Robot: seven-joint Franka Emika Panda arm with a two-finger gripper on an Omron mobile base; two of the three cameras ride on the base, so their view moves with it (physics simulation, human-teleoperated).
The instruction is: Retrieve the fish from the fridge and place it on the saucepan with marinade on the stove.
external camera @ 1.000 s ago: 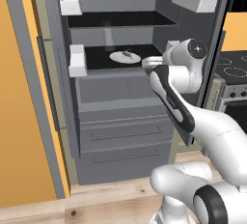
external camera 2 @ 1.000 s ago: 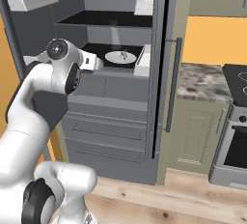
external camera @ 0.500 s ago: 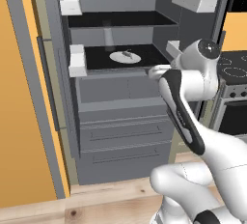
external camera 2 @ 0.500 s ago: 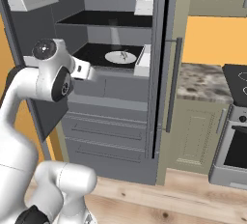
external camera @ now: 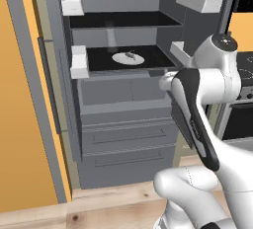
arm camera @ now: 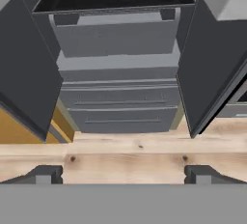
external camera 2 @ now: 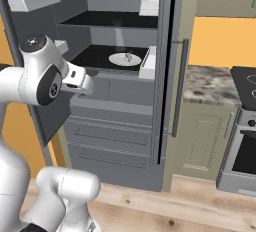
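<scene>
Item: the fridge [external camera: 123, 124], with both doors being held wide open so that its shelves are being left reachable from the front. One fish [external camera: 130, 54] is being kept on one round white plate [external camera: 121, 60], which is being carried by the lower of two black shelves [external camera: 104, 64]; the plate is probably serving to keep the fish off the shelf itself. Four white door bins [external camera: 79, 61] are being counted, two on each door, and two grey drawers [external camera: 128, 134] below the shelves. The gripper [arm camera: 123, 174] is being held with its fingertips spread fully apart and nothing between them, out in front of the fridge and pointing down towards the drawers and wooden floor [arm camera: 125, 158], well apart from the fish. The fetching is judged not yet begun. One stove [external camera 2: 246, 83] is being seen at the right edge, beyond a speckled bench [external camera 2: 207, 86].
</scene>
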